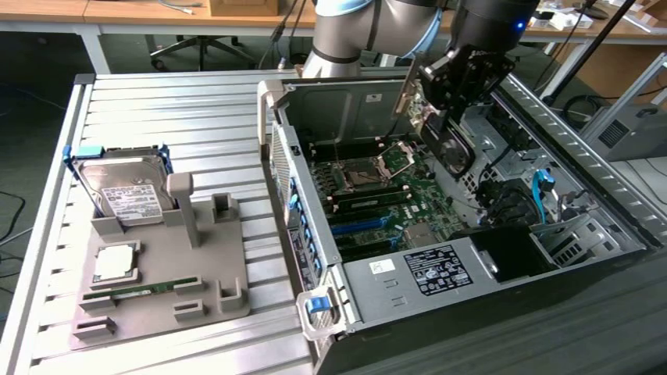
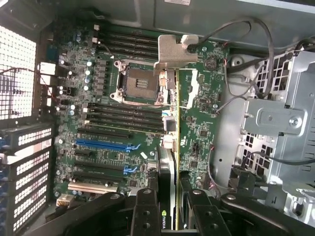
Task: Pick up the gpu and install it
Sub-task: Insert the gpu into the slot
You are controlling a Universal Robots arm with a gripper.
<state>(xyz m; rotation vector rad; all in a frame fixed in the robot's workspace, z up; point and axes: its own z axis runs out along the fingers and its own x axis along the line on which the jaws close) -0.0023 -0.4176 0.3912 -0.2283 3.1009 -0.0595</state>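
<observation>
Open case [image 1: 323, 101] lies under your gripper [image 2: 170, 199], motherboard [image 2: 123, 113] below it. Gripper's clamped on the gpu [image 2: 174, 142], held edge-on above the board, not seated. Card looks crosswise to the slots [image 2: 106, 145]: square it up, keep bracket [image 2: 172, 49] clear of the case, lower straight, no sideways force.

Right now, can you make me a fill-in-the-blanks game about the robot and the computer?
1. The gripper is holding the ____ over the open computer case.
2. In the exterior view, the hard drive stands on the case's ____ side.
3. The memory stick in the grey holder is coloured ____.
Missing words: gpu; left; green.
</observation>
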